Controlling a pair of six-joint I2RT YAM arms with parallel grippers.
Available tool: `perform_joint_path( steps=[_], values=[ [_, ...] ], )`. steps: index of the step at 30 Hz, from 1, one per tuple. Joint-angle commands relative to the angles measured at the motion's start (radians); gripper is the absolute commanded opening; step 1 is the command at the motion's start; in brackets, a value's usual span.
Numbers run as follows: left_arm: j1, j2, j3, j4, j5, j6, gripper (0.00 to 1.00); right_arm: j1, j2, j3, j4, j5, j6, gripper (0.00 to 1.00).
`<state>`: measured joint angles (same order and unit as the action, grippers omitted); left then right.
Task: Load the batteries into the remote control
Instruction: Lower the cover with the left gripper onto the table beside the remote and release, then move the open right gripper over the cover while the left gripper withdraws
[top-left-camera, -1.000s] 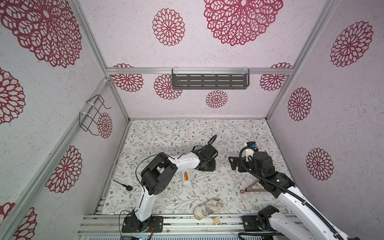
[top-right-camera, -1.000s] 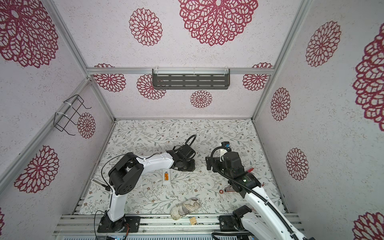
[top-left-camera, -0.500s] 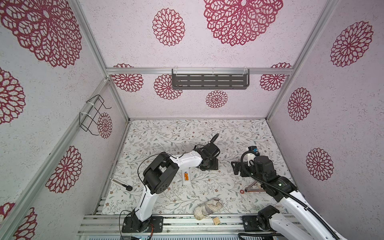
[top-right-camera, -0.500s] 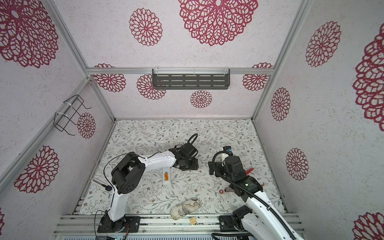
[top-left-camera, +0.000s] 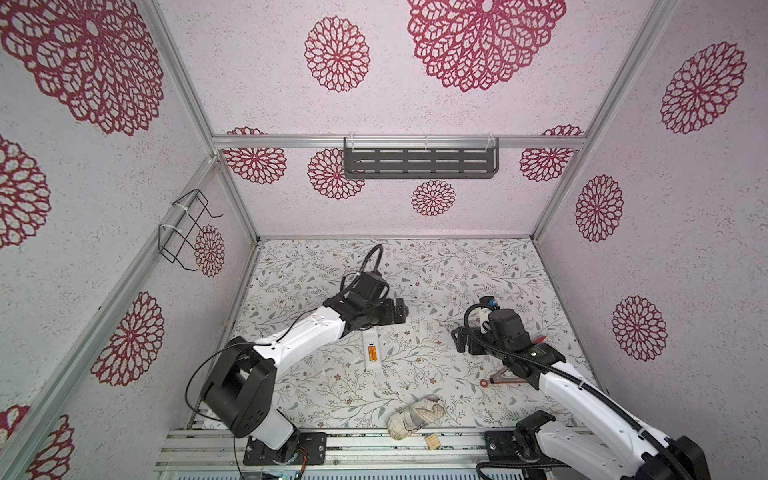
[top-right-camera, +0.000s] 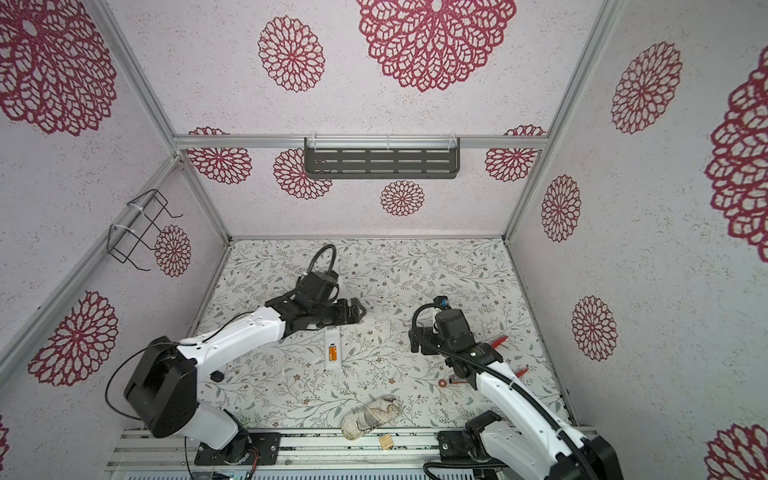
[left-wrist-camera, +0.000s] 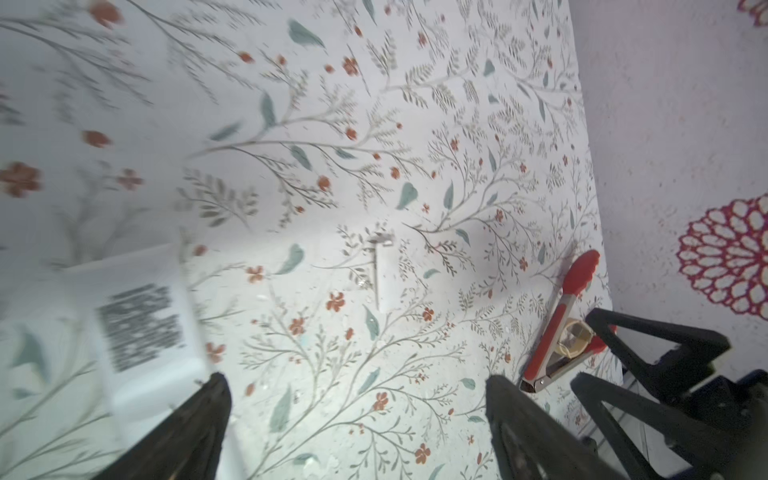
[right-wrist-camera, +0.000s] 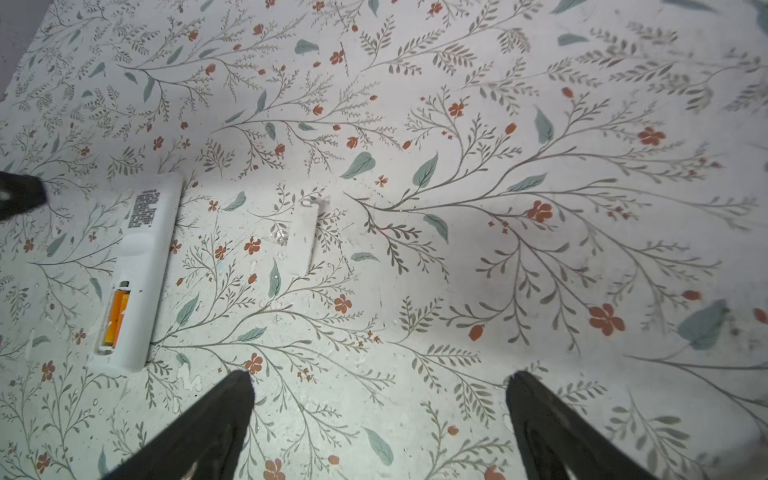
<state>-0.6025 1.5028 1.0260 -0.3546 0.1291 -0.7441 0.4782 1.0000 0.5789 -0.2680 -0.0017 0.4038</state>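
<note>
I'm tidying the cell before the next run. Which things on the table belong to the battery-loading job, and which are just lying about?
Job: remote control, back up, compartment open; batteries inside it; loose white cover beside it.
Lying about: red tongs; patterned cloth bundle; small wooden block on the front rail.

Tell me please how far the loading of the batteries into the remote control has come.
Done: orange batteries lie in the open compartment of the remote control; whether both are fully seated I cannot tell. In hand: nothing; the left gripper and right gripper are open and empty. Left: perhaps closing it, since a white piece that looks like the cover lies loose beside the remote.
</note>
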Motion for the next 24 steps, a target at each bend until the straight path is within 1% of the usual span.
perform_joint_path(
  steps=[1, 5, 8, 14, 17, 21, 24],
  values=[
    [0.064, -0.070, -0.111, -0.022, 0.012, 0.027, 0.98, 0.028, 0.102, 0.049, 0.089, -0.019, 0.036, 0.99],
    [0.120, -0.183, -0.239, -0.013, 0.004, 0.010, 0.98, 0.083, 0.271, 0.141, 0.102, 0.014, 0.039, 0.99],
    [0.143, -0.261, -0.310, 0.000, 0.003, -0.003, 0.98, 0.105, 0.400, 0.219, 0.104, 0.012, 0.058, 0.99],
    [0.210, -0.379, -0.397, 0.016, 0.031, -0.008, 0.98, 0.145, 0.608, 0.383, 0.030, 0.066, 0.093, 0.94],
    [0.243, -0.414, -0.419, 0.018, 0.054, -0.001, 0.98, 0.162, 0.668, 0.429, 0.008, 0.075, 0.104, 0.92],
    [0.277, -0.457, -0.425, -0.011, 0.068, 0.032, 0.98, 0.172, 0.699, 0.433, 0.018, 0.093, 0.120, 0.92],
    [0.288, -0.467, -0.406, -0.040, 0.075, 0.056, 0.98, 0.185, 0.710, 0.445, 0.008, 0.112, 0.128, 0.95]
  ],
)
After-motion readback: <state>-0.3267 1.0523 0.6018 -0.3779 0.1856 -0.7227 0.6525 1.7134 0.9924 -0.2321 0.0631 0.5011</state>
